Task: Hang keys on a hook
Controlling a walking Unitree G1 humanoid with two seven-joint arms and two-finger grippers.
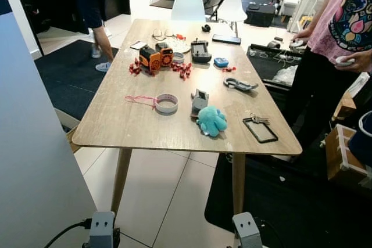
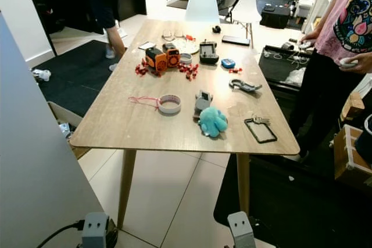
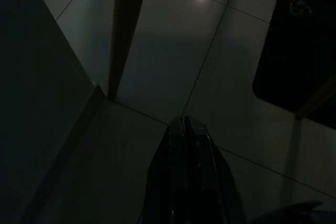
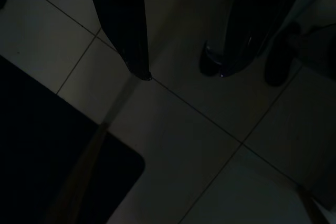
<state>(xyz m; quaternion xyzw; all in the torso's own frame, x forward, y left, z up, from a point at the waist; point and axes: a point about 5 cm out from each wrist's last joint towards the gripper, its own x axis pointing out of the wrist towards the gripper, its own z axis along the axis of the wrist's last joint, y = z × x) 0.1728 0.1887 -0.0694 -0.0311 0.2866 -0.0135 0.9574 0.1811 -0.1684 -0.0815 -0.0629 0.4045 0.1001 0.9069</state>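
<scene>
A bunch of keys (image 1: 259, 119) on a black rectangular loop (image 1: 261, 130) lies near the front right corner of the wooden table (image 1: 145, 129). A small grey stand (image 1: 199, 101) sits mid-table beside a teal plush octopus (image 1: 211, 121). A grey carabiner-like clip (image 1: 239, 84) lies farther back. Both arms hang low in front of the table, with their grey wrists (image 1: 102, 228) (image 1: 247, 229) at the bottom of the view. My left gripper (image 3: 184, 120) is shut over the floor tiles. Over the tiles by a table leg, my right gripper (image 4: 181, 73) is open and holds nothing.
A white panel (image 1: 29, 143) stands close on the left. A person (image 1: 340, 33) holding white controllers stands at the table's right side, and another person (image 1: 93, 4) is at the far left. Tape roll (image 1: 166, 103), orange toy (image 1: 155, 57) and small items are on the table. Black mats and boxes (image 1: 343, 155) lie to the right.
</scene>
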